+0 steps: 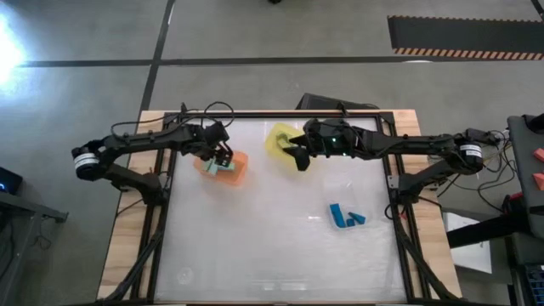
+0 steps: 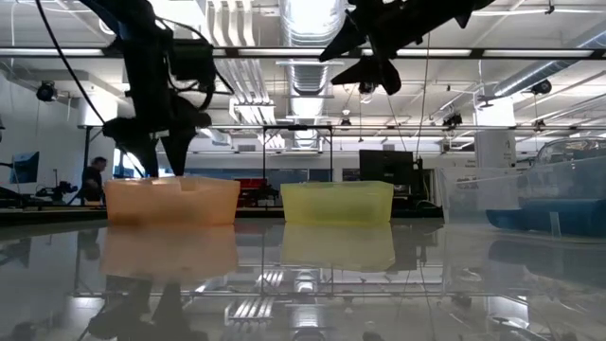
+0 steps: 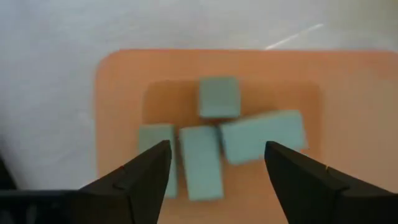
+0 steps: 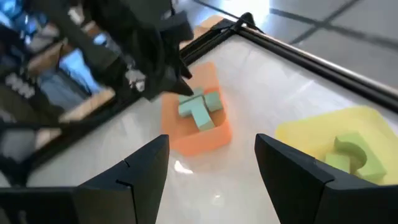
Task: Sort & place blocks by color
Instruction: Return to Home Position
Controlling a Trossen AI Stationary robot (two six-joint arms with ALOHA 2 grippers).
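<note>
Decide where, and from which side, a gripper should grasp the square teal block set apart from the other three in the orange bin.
Grip the square block across the two flat faces that do not face the other three blocks, coming straight down: the orange bin's walls likely bar a sideways approach, and those faces look clear. The left gripper hangs open over the bin.
</note>
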